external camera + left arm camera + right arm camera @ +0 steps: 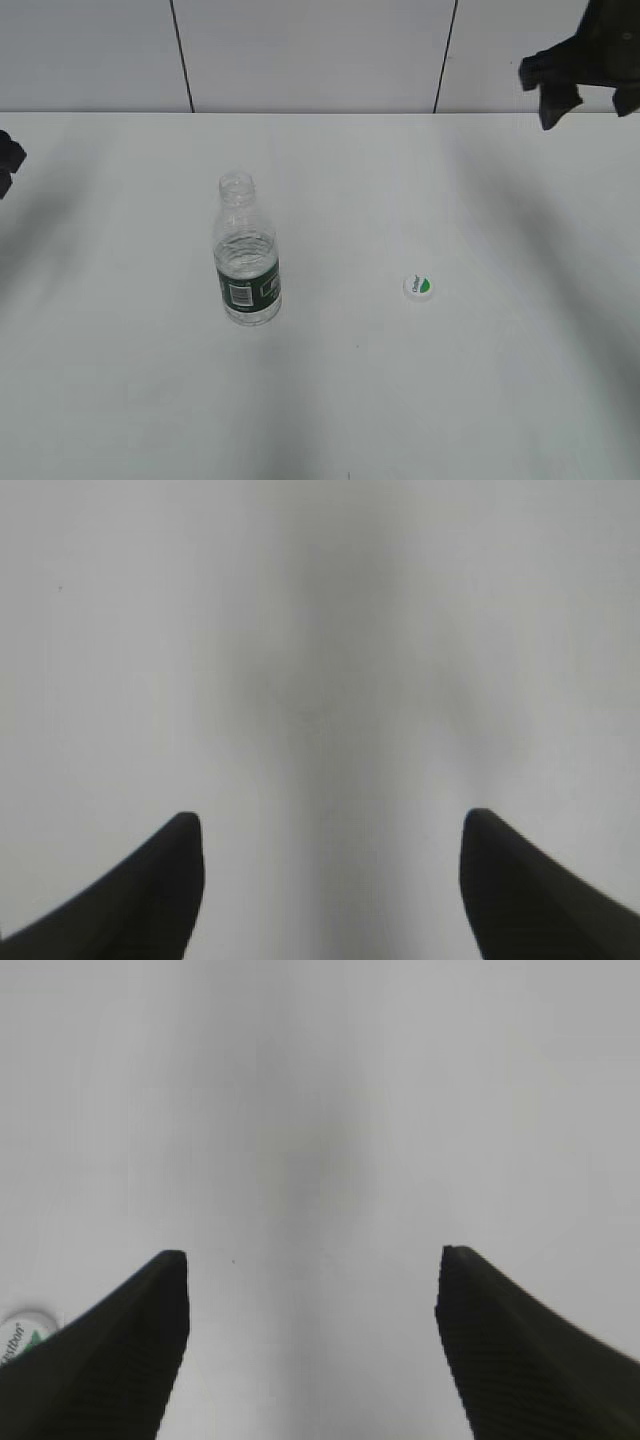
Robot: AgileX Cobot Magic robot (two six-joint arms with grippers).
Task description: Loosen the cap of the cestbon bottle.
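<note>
The cestbon bottle (246,255) stands upright left of the table's middle, clear and ribbed with a dark green label; its neck is bare and open. The white cap (418,287) with a green mark lies flat on the table to the bottle's right, apart from it. The cap also shows at the lower left edge of the right wrist view (22,1328). My left gripper (330,825) is open and empty over bare table; only a bit of it shows at the exterior view's left edge (8,160). My right gripper (312,1260) is open and empty, raised at the exterior view's upper right (585,75).
The white table (330,400) carries only the bottle and the cap. A white panelled wall (310,50) with dark seams stands behind the table's far edge.
</note>
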